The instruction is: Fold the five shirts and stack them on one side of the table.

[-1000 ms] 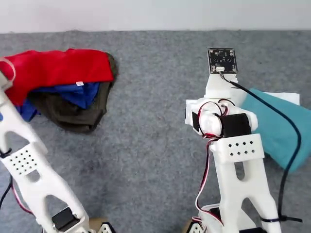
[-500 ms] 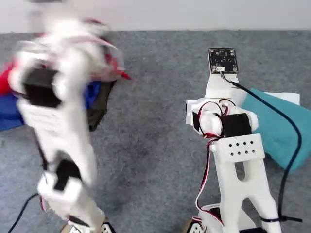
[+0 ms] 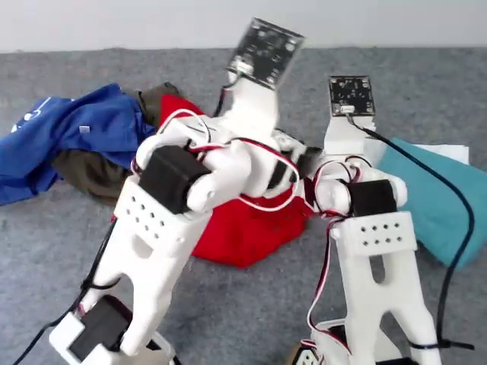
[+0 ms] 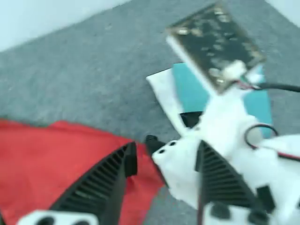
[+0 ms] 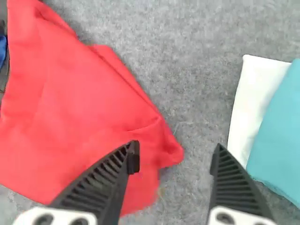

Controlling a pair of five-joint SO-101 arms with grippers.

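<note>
Grey felt-covered table meets a pale wall.

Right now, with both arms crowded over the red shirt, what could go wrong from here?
1. Arm collision: the left end effector is open right beside the right arm, so a swing may knock it or snag its wires.
2. The red shirt lies rumpled with a corner near the white cloth beneath the teal shirt. Dragging it could disturb that stack.
</note>
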